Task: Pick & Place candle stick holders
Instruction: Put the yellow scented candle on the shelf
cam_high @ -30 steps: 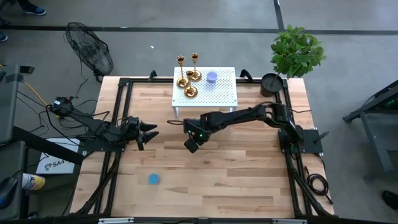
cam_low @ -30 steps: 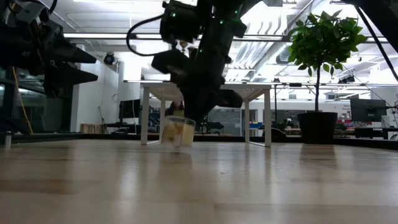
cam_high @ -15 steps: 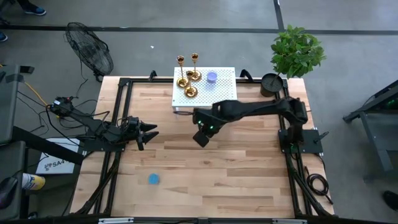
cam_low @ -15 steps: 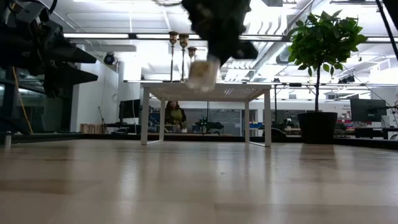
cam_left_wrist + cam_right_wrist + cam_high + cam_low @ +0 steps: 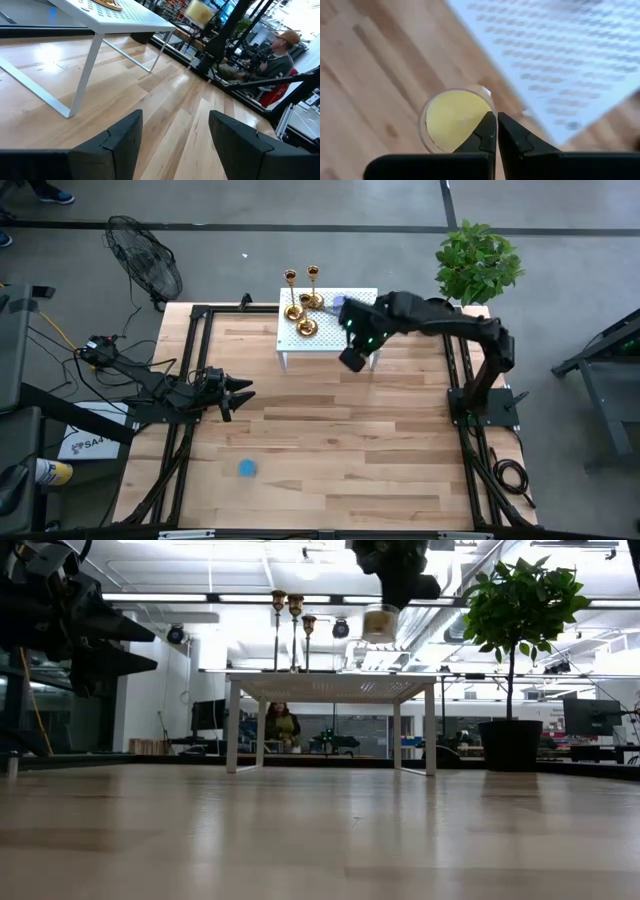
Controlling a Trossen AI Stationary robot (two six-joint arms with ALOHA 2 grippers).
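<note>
Three gold candle stick holders [image 5: 302, 302] stand upright by their round bases on the far left part of a small white perforated stand [image 5: 322, 337]; they also show in the low view [image 5: 292, 612]. My right gripper [image 5: 353, 360] is above the stand's near right corner, shut on a clear cup with yellow filling [image 5: 454, 120], which also shows in the low view [image 5: 380, 623]. My left gripper [image 5: 247, 393] is open and empty, well above the table's left side. My right gripper pinches the cup's rim [image 5: 487, 111] at one side between its two fingers, which are nearly closed on the thin wall. The fingers come from above. The cup hangs below them [image 5: 380, 623], lifted clear, higher than the stand's top.
A purple cup [image 5: 341, 304] sits on the stand beside the holders. A blue disc [image 5: 247, 468] lies on the table's near left. A potted plant [image 5: 477, 260] stands at the far right corner, a fan [image 5: 145, 260] beyond the far left. A person [image 5: 280, 55] sits beyond the table.
My right gripper has risen from the table's middle and gone toward the far right, carrying the yellow cup. The cup stood on the table a second ago and now hangs clear, level with the stand's near right corner.
</note>
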